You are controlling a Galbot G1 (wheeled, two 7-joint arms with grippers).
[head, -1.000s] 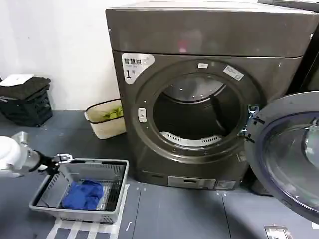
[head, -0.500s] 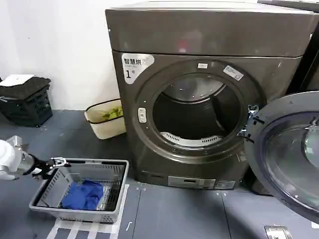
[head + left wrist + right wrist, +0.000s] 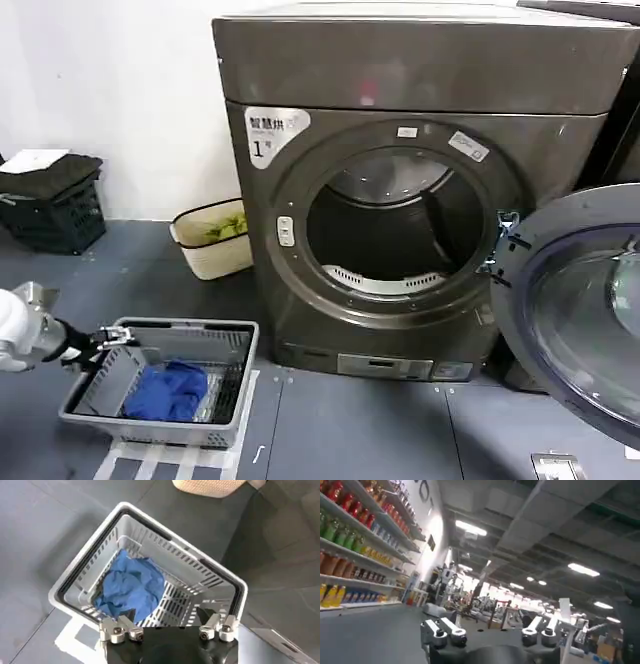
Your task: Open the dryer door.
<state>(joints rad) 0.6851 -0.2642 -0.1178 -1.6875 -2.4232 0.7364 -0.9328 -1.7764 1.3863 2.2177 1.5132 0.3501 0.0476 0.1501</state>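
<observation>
The dryer door (image 3: 585, 310) already hung wide open at three o'clock of the dryer (image 3: 400, 190). My left gripper (image 3: 167, 627) was open, holding nothing, over the basket (image 3: 227, 582). The blue cloth was still in the basket.

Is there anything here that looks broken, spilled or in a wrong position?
Nothing stands out. The dryer door hangs fully open at the right of the dryer, and the drum looks empty. The left gripper, open, hovers over the grey basket with the blue cloth inside.
</observation>
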